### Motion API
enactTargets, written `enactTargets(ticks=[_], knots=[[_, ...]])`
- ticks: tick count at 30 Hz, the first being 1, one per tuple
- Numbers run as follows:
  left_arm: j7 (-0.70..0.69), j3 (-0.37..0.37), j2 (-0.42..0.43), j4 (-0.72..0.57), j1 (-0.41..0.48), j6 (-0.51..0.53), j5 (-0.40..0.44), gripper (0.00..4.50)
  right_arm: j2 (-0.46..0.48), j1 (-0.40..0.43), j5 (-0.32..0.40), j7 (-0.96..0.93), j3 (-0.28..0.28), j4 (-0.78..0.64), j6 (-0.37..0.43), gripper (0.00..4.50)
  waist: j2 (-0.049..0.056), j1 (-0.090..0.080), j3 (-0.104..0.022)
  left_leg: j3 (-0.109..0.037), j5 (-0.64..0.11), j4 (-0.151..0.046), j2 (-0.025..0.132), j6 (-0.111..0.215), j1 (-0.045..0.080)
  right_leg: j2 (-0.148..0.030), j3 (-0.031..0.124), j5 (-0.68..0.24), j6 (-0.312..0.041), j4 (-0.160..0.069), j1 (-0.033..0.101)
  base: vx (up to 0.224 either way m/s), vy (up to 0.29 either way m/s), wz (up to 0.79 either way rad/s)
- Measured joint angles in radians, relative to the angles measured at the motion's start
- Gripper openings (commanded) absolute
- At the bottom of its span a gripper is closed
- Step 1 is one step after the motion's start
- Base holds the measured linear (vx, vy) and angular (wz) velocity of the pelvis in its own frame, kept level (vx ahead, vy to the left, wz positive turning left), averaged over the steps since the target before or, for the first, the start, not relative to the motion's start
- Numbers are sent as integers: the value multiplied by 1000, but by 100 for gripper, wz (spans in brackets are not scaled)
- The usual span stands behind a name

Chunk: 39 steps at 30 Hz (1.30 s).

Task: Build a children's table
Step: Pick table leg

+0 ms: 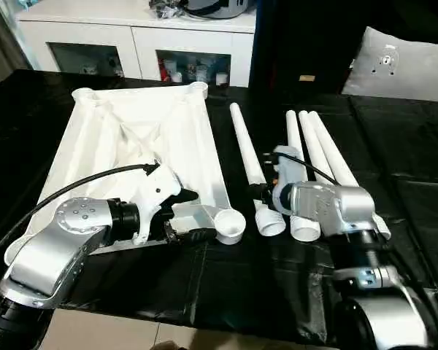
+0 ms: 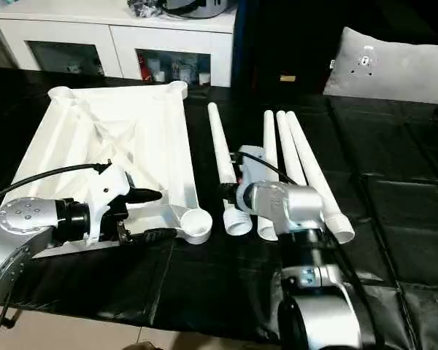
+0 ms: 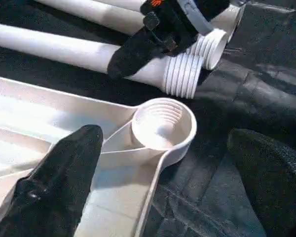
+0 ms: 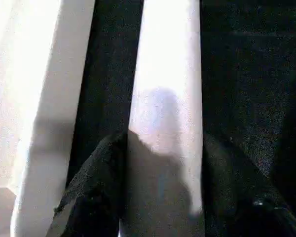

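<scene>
The white table top (image 1: 131, 138) lies ribbed side up on the black work surface. My left gripper (image 1: 197, 215) is open at its near right corner, one finger (image 3: 74, 163) over the ribs and the other over the black cover, with the round threaded socket (image 3: 163, 123) between them. One long white leg (image 1: 244, 142) lies just right of the top, threaded end toward me. My right gripper (image 4: 165, 143) is shut on this leg near that end, a black finger (image 4: 98, 168) pressed against each side. Three more legs (image 1: 317, 146) lie side by side further right.
A white cabinet with glass doors (image 1: 139, 36) stands behind the work surface, and a grey cushion (image 1: 401, 62) sits at the back right. The black cover's front edge (image 1: 204, 324) runs close below my arms. A black cable (image 1: 80, 182) loops over the top's near left part.
</scene>
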Motion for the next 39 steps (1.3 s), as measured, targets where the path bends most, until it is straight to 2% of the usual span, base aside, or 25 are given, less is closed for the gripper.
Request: enactTargets(ticks=[5,7,11,13,15,18,22,28,39], knots=[[26,5,-19,-4,0,-29,4,450,5,60,-15,-6,10,-81,-167,186,3,1,2,1,2,0,0,-3,-1,0,0,0,0,0,-1,0,0,0],[46,10,-36,-4,0,-47,12,450,2,67,-11,2,4,-123,-200,186,4,2,2,1,2,0,1,-3,-1,0,0,0,0,0,-1,0,0,0],[108,36,-88,47,-39,-88,31,450,37,61,131,88,-119,-168,-159,186,9,1,4,0,1,0,1,-2,-1,0,-1,1,0,0,0,0,0,0],[144,76,-138,122,-87,-121,26,450,28,67,203,184,-128,-202,-157,186,14,3,7,1,1,0,1,2,-1,0,-1,2,-1,-1,0,0,0,0],[168,104,-169,164,-117,-131,12,450,23,76,244,244,-126,-232,-165,186,15,3,6,0,1,0,1,2,-1,0,-1,2,-1,0,0,0,0,0],[221,180,-264,241,-189,-119,-63,450,4,139,315,371,-122,-286,-209,186,15,13,6,0,1,0,2,3,-2,0,-2,3,-1,-1,0,0,0,0],[267,313,-404,276,-287,-23,-271,450,-17,193,385,500,-131,-326,-216,185,15,23,6,1,2,0,2,5,-3,0,-3,3,-3,-1,-1,0,0,0],[304,385,-504,298,-355,36,-451,450,-39,225,480,602,-153,-395,-219,185,15,25,6,1,6,0,2,12,-2,0,-4,3,-3,-1,0,0,0,0],[310,383,-544,325,-394,71,-497,450,-53,274,593,684,-146,-468,-207,184,19,24,7,0,7,0,3,13,-4,0,-4,4,-4,-3,0,0,0,0]])
